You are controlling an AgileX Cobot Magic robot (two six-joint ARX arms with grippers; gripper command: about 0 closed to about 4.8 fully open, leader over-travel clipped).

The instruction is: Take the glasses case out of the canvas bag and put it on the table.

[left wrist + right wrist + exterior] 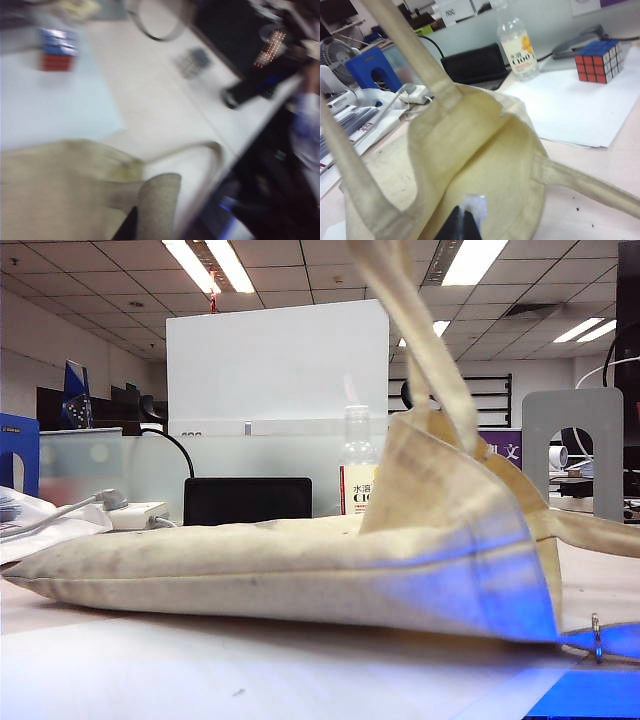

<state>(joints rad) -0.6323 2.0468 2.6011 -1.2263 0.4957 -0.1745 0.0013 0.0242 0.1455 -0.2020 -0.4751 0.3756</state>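
The beige canvas bag (250,565) lies flat on the table (200,670), its right end pulled up by a taut strap (420,330) that runs out of the top of the exterior view. In the blurred left wrist view my left gripper (141,222) is shut on that strap (159,197), above the bag (55,190). My right gripper (461,221) is shut at the rim of the bag's open mouth (490,150), with a pale bluish patch just past its tips. The glasses case is hidden. Neither gripper shows in the exterior view.
A clear bottle (357,465) and a black box (248,500) stand behind the bag, a white power strip (135,512) at the left. A Rubik's cube (597,61) sits on a white sheet (570,105) beside the bag. The table's edge (235,160) runs near the left gripper.
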